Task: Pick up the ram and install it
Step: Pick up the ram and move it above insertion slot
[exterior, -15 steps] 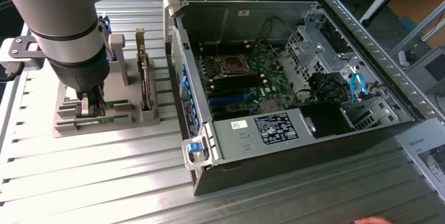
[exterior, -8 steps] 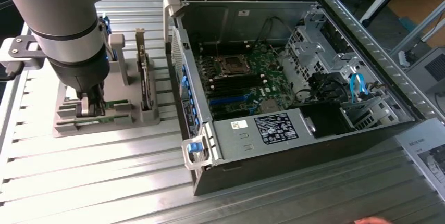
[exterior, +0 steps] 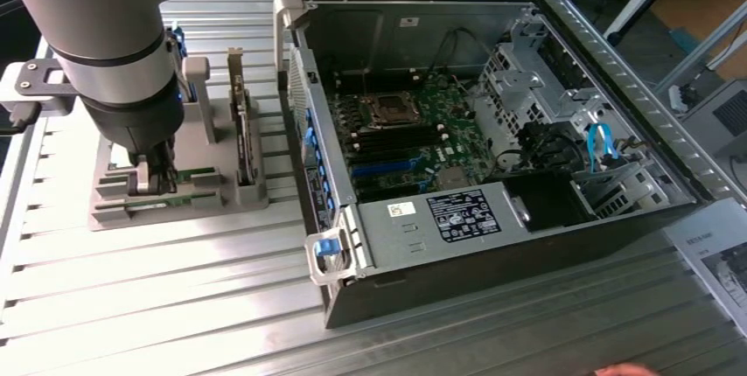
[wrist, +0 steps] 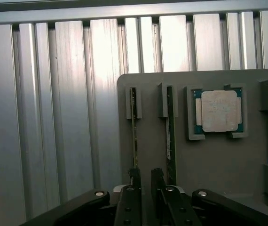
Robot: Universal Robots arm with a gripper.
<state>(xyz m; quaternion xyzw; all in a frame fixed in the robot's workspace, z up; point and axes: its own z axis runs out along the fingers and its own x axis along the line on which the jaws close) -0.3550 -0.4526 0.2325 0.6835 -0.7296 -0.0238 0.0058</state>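
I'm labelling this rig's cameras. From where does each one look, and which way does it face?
Exterior view: high off the arm, looking down on the open computer case, grey holder and slotted table; the arm and gripper show.
Wrist view: on the wrist, looking down past the gripper at the holder's two ram sticks and processor chip.
Shared: gripper, holder, table.

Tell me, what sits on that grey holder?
The grey holder carries one ram stick, a second ram stick and a silver processor chip. The gripper covers the sticks' near ends.
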